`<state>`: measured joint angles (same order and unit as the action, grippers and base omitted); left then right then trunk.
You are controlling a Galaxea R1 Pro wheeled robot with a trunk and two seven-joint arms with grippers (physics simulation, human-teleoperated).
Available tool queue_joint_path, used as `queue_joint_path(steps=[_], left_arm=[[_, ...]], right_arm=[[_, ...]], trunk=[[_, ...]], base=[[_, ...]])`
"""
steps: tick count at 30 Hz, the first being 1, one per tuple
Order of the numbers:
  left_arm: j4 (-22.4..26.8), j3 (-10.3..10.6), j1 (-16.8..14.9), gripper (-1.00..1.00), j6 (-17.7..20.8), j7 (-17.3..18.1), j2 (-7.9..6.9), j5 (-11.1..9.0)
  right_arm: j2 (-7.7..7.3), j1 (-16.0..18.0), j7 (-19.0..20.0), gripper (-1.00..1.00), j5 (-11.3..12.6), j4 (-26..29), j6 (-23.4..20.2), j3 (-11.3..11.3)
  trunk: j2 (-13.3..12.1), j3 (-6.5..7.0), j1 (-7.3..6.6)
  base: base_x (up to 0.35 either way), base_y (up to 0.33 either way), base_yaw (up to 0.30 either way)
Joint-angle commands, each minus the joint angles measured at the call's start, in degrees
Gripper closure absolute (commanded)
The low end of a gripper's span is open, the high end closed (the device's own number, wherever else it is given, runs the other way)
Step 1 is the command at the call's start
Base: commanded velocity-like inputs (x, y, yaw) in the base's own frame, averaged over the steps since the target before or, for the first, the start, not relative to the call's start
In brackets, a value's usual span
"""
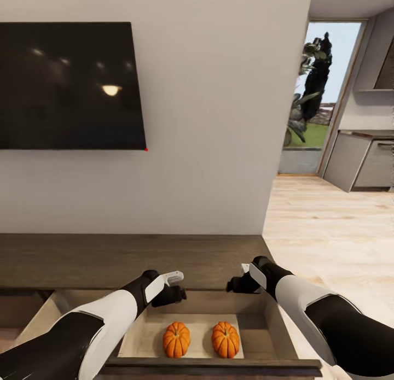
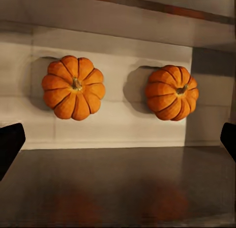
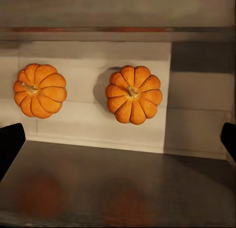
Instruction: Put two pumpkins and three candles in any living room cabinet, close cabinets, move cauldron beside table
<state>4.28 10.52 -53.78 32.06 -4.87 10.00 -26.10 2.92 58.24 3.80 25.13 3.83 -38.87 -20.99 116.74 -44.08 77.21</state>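
Two orange ribbed pumpkins [image 1: 176, 339] [image 1: 225, 339] rest side by side on the pale floor of an open drawer [image 1: 219, 364] in the long dark brown cabinet [image 1: 109, 259]. My left gripper [image 1: 178, 287] hovers above the drawer's back edge, over the left pumpkin, open and holding nothing. My right gripper [image 1: 236, 280] hangs level with it, above the right pumpkin, also open and holding nothing. In the left wrist view both pumpkins [image 2: 73, 87] [image 2: 172, 92] lie beyond the gripper [image 2: 118, 142], whose dark fingertips [image 2: 10, 144] are spread wide. The right wrist view shows the same pair [image 3: 40, 90] [image 3: 133, 94] past that gripper [image 3: 118, 141].
A large black TV [image 1: 71, 85] hangs on the wall above the cabinet. To the right, pale wood floor [image 1: 328, 232] leads to a glass door [image 1: 323, 95] and grey kitchen units [image 1: 366, 161]. The drawer's front rim is nearest me.
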Motion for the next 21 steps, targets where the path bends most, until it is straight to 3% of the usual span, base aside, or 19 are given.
queue_joint_path(steps=[1,15,21], left_arm=[[0.12,0.38,-0.01,-1.00,0.28,-0.41,0.00,-0.62],[0.12,0.38,-0.01,-1.00,0.28,-0.34,0.00,-0.62],[0.12,0.38,-0.01,-1.00,0.28,-0.24,0.00,-0.62]], right_arm=[[-0.02,0.03,0.26,-1.00,0.12,0.04,-0.18,-0.50],[-0.02,0.03,0.26,-1.00,0.16,0.04,0.11,-0.46],[-0.02,0.03,0.27,-1.00,0.19,0.04,0.16,-0.37]], trunk=[[0.03,-0.05,-0.04],[0.03,-0.05,-0.04],[0.03,-0.05,-0.04]], base=[[-0.287,-0.105,0.000],[-0.294,-0.108,0.000],[-0.249,0.109,0.000]])
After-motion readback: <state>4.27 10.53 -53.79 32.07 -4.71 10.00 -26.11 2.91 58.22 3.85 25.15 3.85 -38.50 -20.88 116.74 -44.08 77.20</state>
